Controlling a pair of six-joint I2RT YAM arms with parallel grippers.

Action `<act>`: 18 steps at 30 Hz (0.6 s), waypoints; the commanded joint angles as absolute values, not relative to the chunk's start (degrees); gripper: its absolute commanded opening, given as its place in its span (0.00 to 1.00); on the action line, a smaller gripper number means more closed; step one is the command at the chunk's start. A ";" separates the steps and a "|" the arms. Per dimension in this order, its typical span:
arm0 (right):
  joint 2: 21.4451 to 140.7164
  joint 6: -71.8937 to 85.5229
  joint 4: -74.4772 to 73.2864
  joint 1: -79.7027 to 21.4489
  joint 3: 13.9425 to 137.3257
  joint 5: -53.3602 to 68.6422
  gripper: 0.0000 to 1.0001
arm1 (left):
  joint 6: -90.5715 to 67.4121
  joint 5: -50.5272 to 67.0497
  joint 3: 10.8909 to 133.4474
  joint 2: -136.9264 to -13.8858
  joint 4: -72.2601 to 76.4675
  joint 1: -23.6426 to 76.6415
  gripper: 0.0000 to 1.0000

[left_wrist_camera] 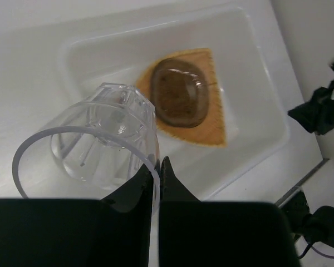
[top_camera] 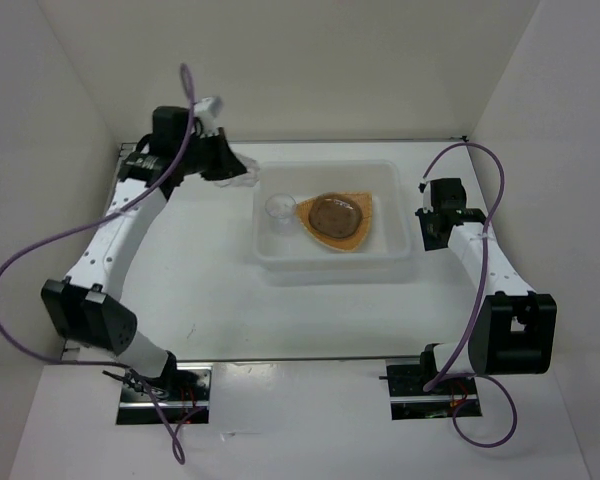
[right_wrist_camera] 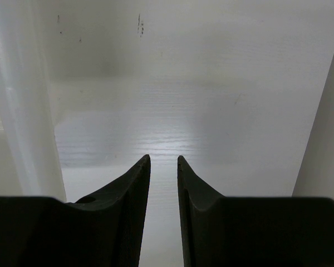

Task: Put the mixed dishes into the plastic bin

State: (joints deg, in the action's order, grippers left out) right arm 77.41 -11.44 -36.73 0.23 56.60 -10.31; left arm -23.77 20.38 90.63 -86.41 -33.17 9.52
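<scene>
With cup (left_wrist_camera: 94,133) rim clamped in left gripper (left_wrist_camera: 157,164), cup is to be lowered upright into bin (left_wrist_camera: 250,83) beside plate (left_wrist_camera: 207,129); right gripper (right_wrist_camera: 163,159) ajar, empty.

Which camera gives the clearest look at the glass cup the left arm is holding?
The left wrist view: the glass cup sits close up, its rim pinched by the left gripper. The top view shows only a faint clear shape beside the plastic bin. The right wrist view misses it.

A white table (top_camera: 210,300) is seen in the middle, closed in by white walls (top_camera: 310,60) at 9, 12 and 3 o'clock.
</scene>
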 commanded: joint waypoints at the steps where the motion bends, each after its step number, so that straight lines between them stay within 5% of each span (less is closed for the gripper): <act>1: 77.61 -11.34 -34.89 -0.26 56.07 -10.72 0.32 | -15.74 18.57 99.21 -96.57 -41.11 17.64 0.00; 8: 76.55 -11.34 -34.89 -0.26 56.07 -11.25 0.32 | -14.94 5.99 103.89 -107.39 -47.63 29.78 0.00; 18: 76.55 -11.34 -34.89 -0.26 56.07 -11.78 0.32 | -13.80 2.46 104.41 -114.87 -47.20 32.78 0.00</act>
State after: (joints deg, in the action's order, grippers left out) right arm 77.41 -11.44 -36.60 0.23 56.58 -10.79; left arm -15.20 5.08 102.61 -114.06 -47.05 32.27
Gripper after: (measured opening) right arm 0.315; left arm 0.029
